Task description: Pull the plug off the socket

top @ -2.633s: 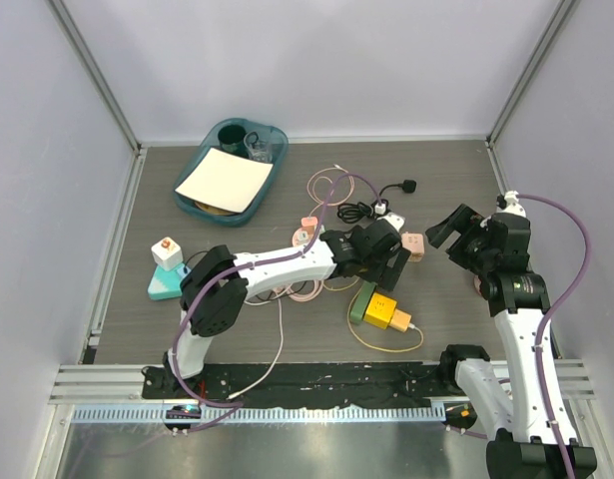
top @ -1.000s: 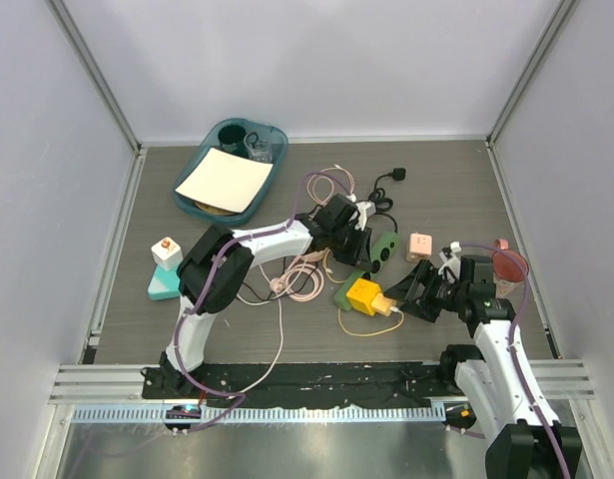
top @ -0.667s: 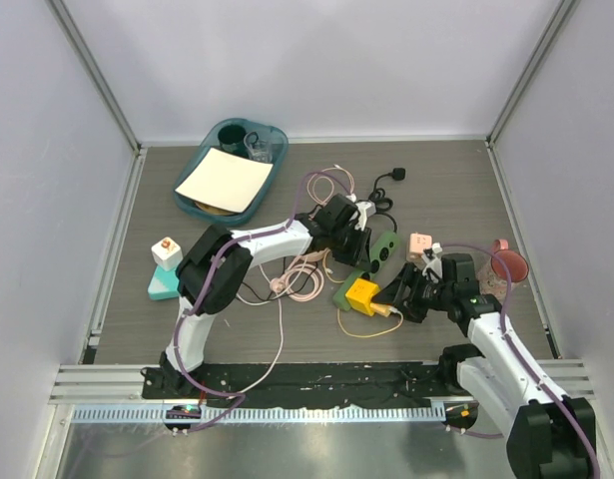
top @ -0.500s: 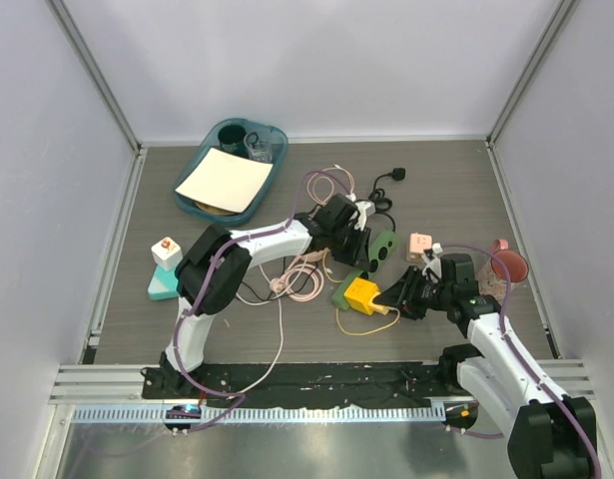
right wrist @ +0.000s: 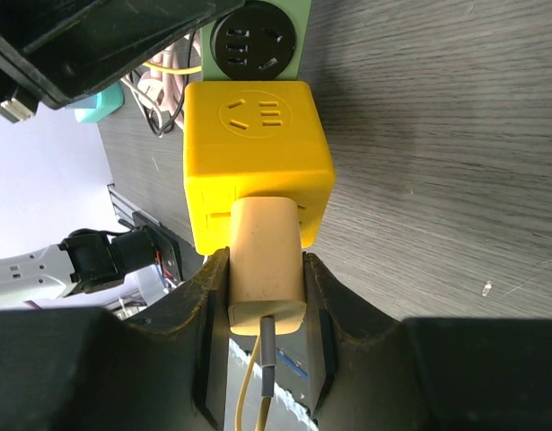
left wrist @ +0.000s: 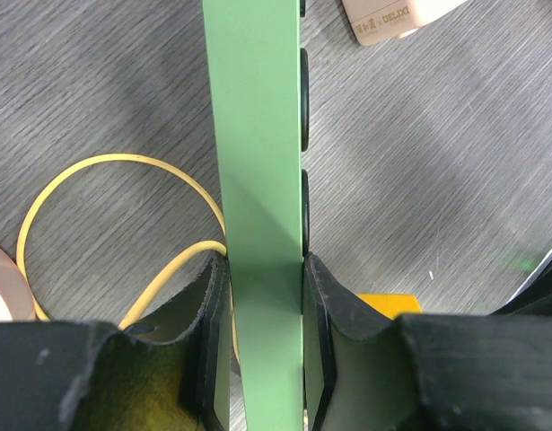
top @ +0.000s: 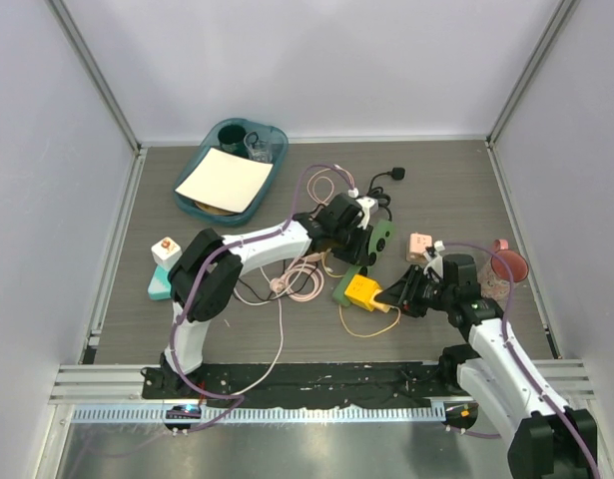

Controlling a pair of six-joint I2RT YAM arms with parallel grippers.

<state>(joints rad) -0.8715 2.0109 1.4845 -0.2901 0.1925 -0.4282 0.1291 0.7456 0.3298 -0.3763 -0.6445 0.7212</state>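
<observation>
The socket is a yellow cube seated on a green power strip. A cream plug with a yellow cord sits in the cube's near face. My right gripper is shut on the plug, one pad on each side. My left gripper is shut on the green strip, clamping its socket face and back. In the left wrist view a corner of the cube peeks out beside my right finger.
The yellow cord loops on the table near the strip. A pink adapter and a red cup lie to the right. Pink cables and a black cable tangle around the left arm. A teal tray sits far left.
My right gripper has moved left up to the cube and closed on the cream plug. The left gripper has shifted slightly forward and left with the green strip.
</observation>
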